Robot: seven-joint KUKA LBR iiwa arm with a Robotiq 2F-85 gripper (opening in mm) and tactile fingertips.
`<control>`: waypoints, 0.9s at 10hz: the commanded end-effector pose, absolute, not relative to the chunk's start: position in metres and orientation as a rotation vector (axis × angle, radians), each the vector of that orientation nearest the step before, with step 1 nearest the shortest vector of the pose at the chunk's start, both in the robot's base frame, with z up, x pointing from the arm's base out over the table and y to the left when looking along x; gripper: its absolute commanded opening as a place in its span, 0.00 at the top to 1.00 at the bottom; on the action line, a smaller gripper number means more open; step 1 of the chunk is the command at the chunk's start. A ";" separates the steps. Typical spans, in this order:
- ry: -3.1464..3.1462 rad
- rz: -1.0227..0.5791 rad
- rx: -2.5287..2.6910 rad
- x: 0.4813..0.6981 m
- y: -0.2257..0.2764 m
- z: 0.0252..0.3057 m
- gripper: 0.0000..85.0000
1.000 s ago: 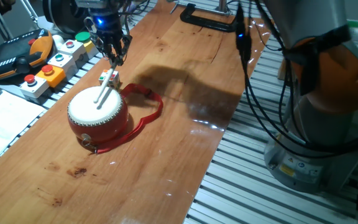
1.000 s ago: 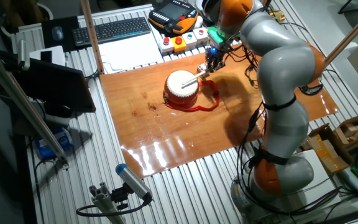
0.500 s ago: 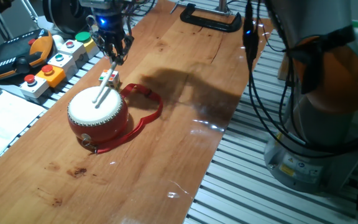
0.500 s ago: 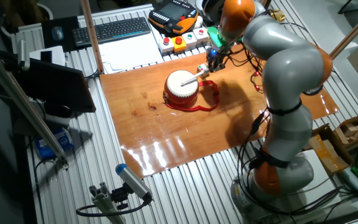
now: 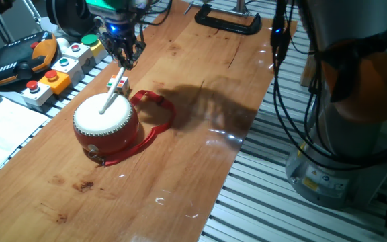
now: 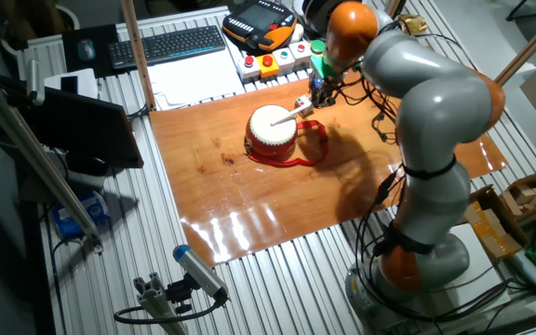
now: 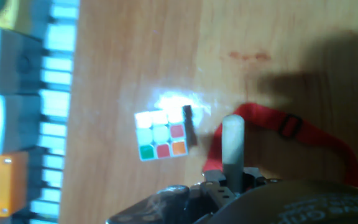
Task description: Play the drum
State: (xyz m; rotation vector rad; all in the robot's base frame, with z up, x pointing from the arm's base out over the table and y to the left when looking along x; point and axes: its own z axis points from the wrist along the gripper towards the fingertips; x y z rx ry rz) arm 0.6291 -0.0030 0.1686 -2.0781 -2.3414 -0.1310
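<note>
1. The gripper (image 5: 123, 59) is clamped on the upper end of a white drumstick (image 5: 111, 90); its fingers are closed around the stick.
2. The drumstick slants down from the gripper, and its lower tip rests on, or just above, the cream skin of the drum (image 5: 105, 124); contact cannot be confirmed.
3. In the hand view the drumstick (image 7: 232, 146) points straight away from the camera, with the red strap (image 7: 303, 135) behind it.
4. The drum sits on the wooden table (image 5: 200, 134) near its left edge. Its red strap (image 5: 154, 121) loops out on the board beside the barrel.
5. A small multicoloured cube (image 5: 118, 84) lies on the board just beyond the drum, below the gripper.
6. A row of button boxes (image 5: 58, 67) stands off the board's edge, near the cube.
7. A black clamp (image 5: 226, 21) lies on the far end of the board.
</note>
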 end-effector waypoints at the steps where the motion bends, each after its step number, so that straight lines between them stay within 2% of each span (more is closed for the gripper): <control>1: -2.204 -0.164 -1.975 0.629 -0.001 0.168 0.99; 9: -2.456 -0.105 -2.066 0.629 -0.008 0.171 0.99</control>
